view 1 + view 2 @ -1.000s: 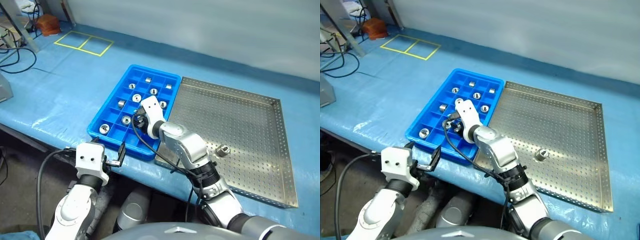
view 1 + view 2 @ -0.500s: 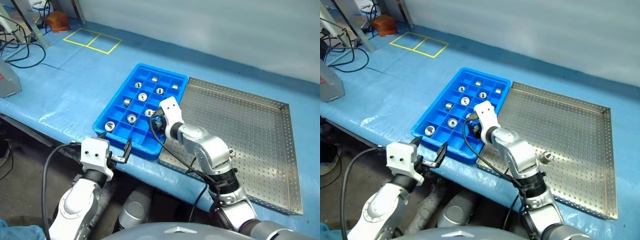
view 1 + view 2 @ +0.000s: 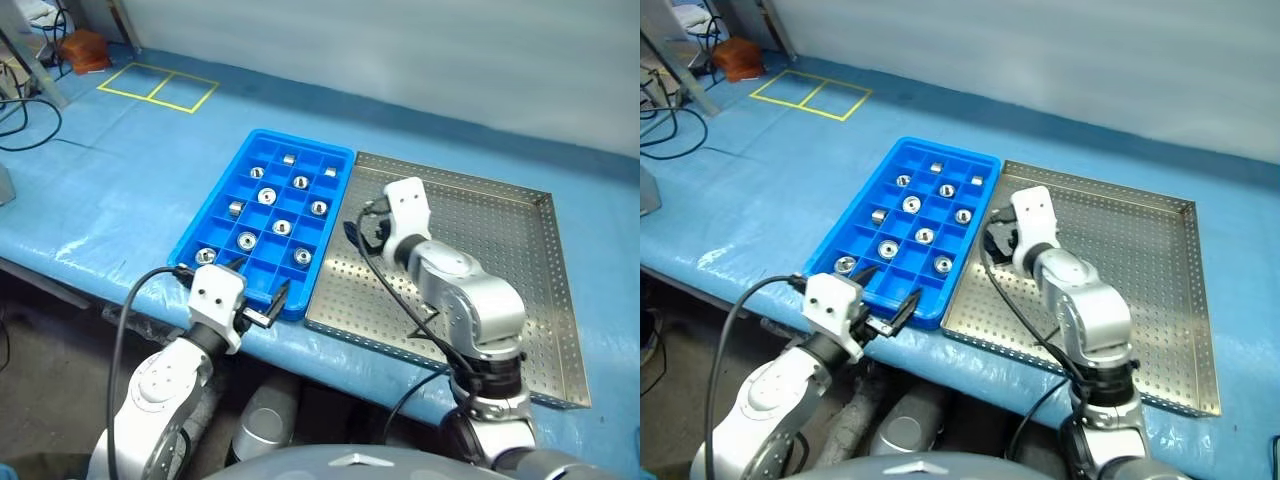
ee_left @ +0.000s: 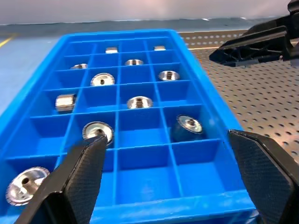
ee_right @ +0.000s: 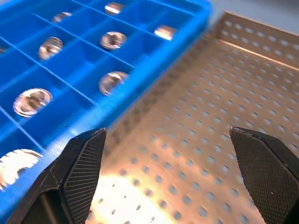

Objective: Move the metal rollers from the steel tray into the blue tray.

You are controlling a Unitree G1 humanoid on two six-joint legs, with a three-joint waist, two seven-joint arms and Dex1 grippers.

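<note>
1. The bright blue plastic tray with a grid of small square compartments (image 3: 262, 215) lies on the blue-covered table (image 3: 120, 170), with the large silver perforated steel tray (image 3: 500, 250) just beside it, long sides next to each other.
2. The small shiny silver metal rollers (image 3: 267, 195) sit singly in compartments of the blue tray; eleven show in the head views, most in the far and middle rows.
3. One roller (image 4: 189, 125) lies in a compartment in the column beside the steel tray, toward the near end.
4. The right gripper (image 5: 166, 172) hangs over the steel tray's perforated floor near the blue tray's edge, its two black fingers spread wide with nothing between them.
5. The left gripper (image 4: 168, 175) is at the near short end of the blue tray, its fingers wide apart and empty.
</note>
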